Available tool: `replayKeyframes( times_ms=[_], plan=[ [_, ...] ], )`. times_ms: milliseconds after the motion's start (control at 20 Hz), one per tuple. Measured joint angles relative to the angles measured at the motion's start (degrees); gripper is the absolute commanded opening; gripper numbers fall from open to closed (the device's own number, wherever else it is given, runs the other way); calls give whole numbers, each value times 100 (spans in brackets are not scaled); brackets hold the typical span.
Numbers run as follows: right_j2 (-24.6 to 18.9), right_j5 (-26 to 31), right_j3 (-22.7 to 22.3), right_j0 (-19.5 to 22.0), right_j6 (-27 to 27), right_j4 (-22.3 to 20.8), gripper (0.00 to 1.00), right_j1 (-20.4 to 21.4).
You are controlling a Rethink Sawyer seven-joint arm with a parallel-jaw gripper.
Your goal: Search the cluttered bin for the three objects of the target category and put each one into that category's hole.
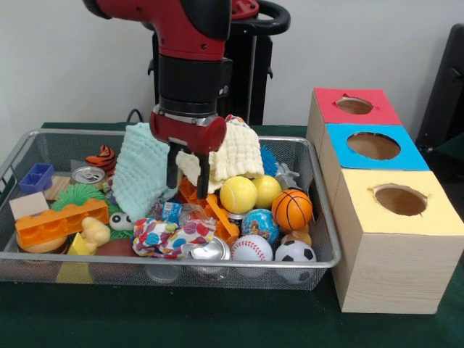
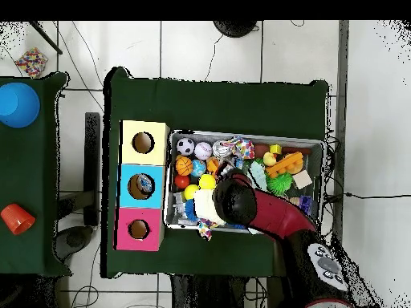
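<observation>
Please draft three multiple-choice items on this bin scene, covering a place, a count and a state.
1. The basketball lies in the bin where, in the front view?
A. right side
B. left corner
C. outside it

2. How many boxes with holes stand beside the bin?
A. two
B. three
C. four

3. The gripper is
A. drawn back
B. above the yellow box
C. lowered among the cloths

Answers:
1 A, near the boxes.
2 B, the red box, blue box and yellow box.
3 C, its jaws hang between the blue cloth and cream cloth.
</observation>
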State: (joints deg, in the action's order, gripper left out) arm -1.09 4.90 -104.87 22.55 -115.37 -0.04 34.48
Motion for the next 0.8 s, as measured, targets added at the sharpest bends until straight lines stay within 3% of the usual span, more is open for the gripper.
replayKeyframes(
  times_ms=[800],
  plan=[
    [16,-59,-475,-389,-5,896,100,1]
  ],
)
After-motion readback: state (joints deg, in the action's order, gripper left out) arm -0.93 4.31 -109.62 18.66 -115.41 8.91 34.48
